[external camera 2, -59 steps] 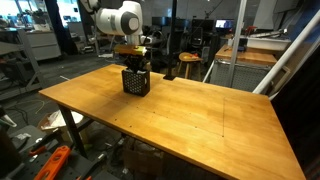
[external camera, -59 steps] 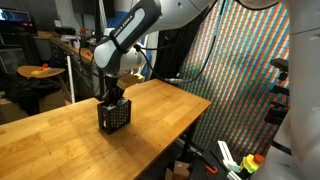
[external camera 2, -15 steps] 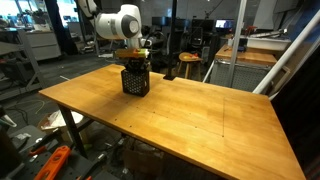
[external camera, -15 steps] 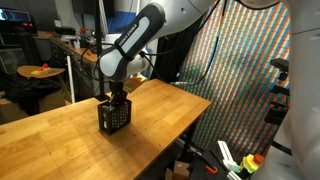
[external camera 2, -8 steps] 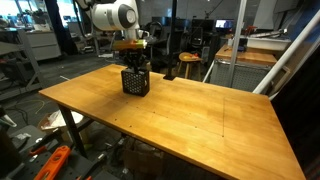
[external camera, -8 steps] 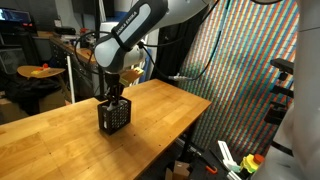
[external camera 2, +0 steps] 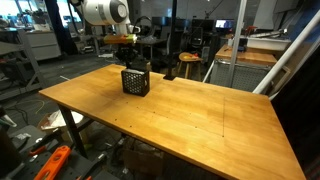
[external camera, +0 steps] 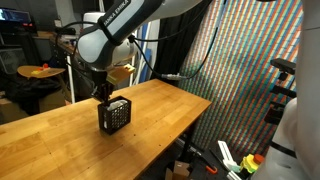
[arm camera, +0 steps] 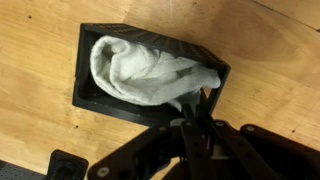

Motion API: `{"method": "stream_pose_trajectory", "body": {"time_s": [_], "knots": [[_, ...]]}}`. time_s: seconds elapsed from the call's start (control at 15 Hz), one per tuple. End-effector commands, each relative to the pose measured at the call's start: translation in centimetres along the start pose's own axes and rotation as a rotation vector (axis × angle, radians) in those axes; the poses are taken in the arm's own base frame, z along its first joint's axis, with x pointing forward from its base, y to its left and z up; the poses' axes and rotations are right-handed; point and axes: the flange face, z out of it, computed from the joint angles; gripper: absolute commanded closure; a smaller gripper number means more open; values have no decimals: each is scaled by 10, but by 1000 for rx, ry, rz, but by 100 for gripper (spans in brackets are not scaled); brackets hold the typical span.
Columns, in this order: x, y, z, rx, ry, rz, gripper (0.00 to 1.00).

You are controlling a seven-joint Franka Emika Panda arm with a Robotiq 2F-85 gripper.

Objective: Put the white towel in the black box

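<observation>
White towel (arm camera: 150,70) seen in wrist view; in both exterior views it shows at top of black box (arm camera: 83,72). Towel off-white, plain, crumpled, fills box, one fold reaching 4 o'clock corner. Gripper (arm camera: 196,103) fingers slightly open, empty, over box's 5 o'clock edge; contact with fold unclear. In an exterior view box (external camera 2: 135,81) sits near tabletop (external camera 2: 200,115) far edge, bare wood toward 4 o'clock.

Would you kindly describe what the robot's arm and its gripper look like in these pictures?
The arm is white, built of rounded tubular segments, with dark lettering on one link that reads "FRANKA EMIKA". A thin black cable hangs beside it. The gripper is black, with slim black fingers.
</observation>
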Motion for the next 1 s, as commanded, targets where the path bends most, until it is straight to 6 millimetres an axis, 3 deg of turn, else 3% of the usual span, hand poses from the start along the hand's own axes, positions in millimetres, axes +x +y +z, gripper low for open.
{"method": "stream_pose_trajectory", "body": {"time_s": [0.0, 0.6, 0.93], "knots": [[0, -5, -5, -11, -10, 16, 88], [-3, 3, -1, -20, -16, 7, 88], [-5, 7, 17, -7, -29, -8, 88]]}}
